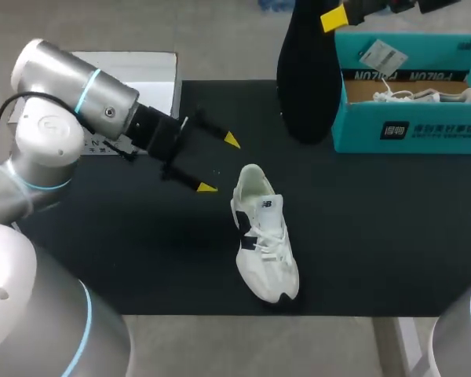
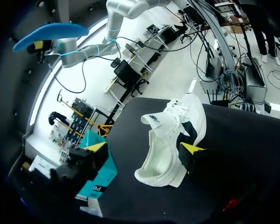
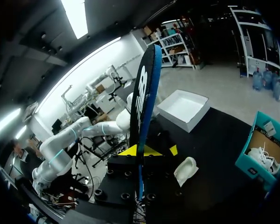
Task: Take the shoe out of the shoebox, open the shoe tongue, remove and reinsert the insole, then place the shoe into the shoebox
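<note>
Lying on its sole in the middle of the mat (image 1: 361, 259), the shoe (image 1: 263, 236) points its toe toward the robot and its heel toward the far side, well clear of the shoebox (image 1: 408, 129), which stands open at the far right corner. So the shoe is out, and the insole (image 3: 144, 93) is out too: the right gripper (image 3: 151, 150) has it pinched between both yellow tips and holds it upright, high above the table beside the shoebox. From the left wrist view the mouth of the shoe gapes wide, so the tongue looks pulled back, though I can't say how far. By my reckoning about half the job is left: the insole has to go back in, and then the shoe returns to the shoebox, where a second shoe (image 1: 424, 96) already lies. The left gripper (image 1: 220, 164) hangs well above the mat, near the heel only as seen from above, fingers spread wide and holding nothing. One tip looks close to the heel collar from above, but it does not touch. Its arm comes in from the left, forearm slanting down toward the shoe. A white lid (image 1: 153, 82) sits at the far left.
</note>
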Robot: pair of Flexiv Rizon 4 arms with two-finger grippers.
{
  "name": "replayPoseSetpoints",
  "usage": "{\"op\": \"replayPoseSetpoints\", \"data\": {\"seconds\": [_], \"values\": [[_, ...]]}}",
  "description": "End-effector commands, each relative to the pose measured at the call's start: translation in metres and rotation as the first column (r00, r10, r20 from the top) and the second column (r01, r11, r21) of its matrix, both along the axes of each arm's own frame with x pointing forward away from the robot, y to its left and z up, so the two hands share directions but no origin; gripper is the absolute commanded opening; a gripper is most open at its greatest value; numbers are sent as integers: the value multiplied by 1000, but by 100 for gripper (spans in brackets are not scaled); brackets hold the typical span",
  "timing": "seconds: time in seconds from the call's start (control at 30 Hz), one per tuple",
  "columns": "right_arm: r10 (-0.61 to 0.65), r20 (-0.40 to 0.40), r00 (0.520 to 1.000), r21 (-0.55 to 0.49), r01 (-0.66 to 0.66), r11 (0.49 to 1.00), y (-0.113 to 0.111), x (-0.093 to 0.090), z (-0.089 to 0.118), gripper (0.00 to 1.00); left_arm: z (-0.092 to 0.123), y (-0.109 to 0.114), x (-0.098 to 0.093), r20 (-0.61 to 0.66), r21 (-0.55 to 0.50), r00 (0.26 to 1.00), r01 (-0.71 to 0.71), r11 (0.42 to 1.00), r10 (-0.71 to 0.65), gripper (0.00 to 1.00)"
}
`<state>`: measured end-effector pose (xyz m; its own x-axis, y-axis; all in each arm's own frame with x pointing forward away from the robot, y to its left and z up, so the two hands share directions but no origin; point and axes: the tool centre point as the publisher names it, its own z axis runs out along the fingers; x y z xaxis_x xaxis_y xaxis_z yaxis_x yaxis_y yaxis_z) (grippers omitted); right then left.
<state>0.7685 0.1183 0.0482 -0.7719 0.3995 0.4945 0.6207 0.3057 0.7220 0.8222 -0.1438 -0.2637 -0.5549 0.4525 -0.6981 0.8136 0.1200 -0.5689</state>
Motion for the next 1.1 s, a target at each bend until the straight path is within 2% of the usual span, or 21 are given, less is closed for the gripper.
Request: {"op": "replayPoseSetpoints", "data": {"seconds": [0.03,0.3,0.37,0.47,0.77,0.97,1.1], "values": [[1,-3,1000,-4,-1,1000,2,2,0,0,-7,2,-1,-142,-595,928,-359,719,345,100],[1,-3,1000,-4,-1,1000,2,2,0,0,-7,2,-1,-142,-595,928,-359,719,345,100],[1,-3,1000,-4,-1,1000,2,2,0,0,-1,-1,1,-104,-598,930,-342,725,353,100],[1,-3,1000,-4,-1,1000,2,2,0,0,3,-8,9,-72,-589,927,-338,734,369,100],[1,-3,1000,-4,-1,1000,2,2,0,0,27,-21,31,70,-593,954,-194,781,291,100],[1,-3,1000,-4,-1,1000,2,2,0,0,32,-29,41,156,-544,961,-109,832,229,100],[1,-3,1000,-4,-1,1000,2,2,0,0,36,-33,48,182,-531,958,-93,842,220,100]]}}
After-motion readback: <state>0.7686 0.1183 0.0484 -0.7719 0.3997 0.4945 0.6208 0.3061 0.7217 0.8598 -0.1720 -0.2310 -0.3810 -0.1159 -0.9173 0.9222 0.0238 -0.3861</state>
